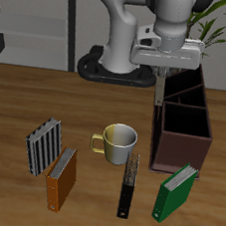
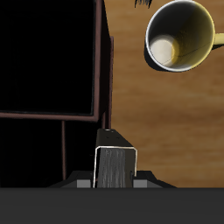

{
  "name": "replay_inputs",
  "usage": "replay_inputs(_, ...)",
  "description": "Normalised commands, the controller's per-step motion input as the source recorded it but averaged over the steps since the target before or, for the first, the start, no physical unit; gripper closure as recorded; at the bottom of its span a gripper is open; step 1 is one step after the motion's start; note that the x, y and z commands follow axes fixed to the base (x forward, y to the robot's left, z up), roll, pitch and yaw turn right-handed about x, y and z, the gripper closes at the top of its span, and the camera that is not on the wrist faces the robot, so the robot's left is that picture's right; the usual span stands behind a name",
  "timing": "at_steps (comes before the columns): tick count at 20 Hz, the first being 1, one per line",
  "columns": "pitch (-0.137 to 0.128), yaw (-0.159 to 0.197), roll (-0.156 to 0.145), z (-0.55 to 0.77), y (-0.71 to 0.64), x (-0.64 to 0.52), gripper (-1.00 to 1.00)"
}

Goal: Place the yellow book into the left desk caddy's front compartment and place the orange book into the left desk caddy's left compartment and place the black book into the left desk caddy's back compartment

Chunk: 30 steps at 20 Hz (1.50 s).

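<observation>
The tabletop (image 1: pixel 16 103) carries the caddy (image 1: pixel 183 129) as landmark. Above its rear sections hangs the hand (image 1: pixel 165 83), clamped on the yellow book (image 2: pixel 116 169) — a judgement: the first placement is under way. The big front compartment (image 2: pixel 48 57) lies open and roomy; the next move calls for shifting over it, clear of the dividers. Orange book (image 1: pixel 61 179) and black book (image 1: pixel 128 185) wait beyond the caddy's front, past the mug (image 1: pixel 117 141).

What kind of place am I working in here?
Probably a simulated study or home office. A wooden table carries several books, among them the orange book and the black book, beside a mug and a dark desk caddy. Shelving stands behind.
</observation>
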Motion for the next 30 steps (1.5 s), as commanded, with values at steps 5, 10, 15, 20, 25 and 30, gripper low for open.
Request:
replay_inputs(5,-0.010,0.004,0.000,-0.01,0.09,0.09,1.00)
replay_inputs(10,0.003,-0.017,-0.010,-0.15,0.11,0.01,1.00)
replay_inputs(15,-0.044,0.009,-0.052,-0.11,0.01,-0.27,1.00)
replay_inputs(20,-0.022,0.010,0.019,0.02,0.15,-0.04,1.00)
replay_inputs(25,-0.035,0.003,0.016,0.17,0.16,0.05,1.00)
replay_inputs(30,-0.007,-0.005,0.016,0.05,0.13,0.09,1.00)
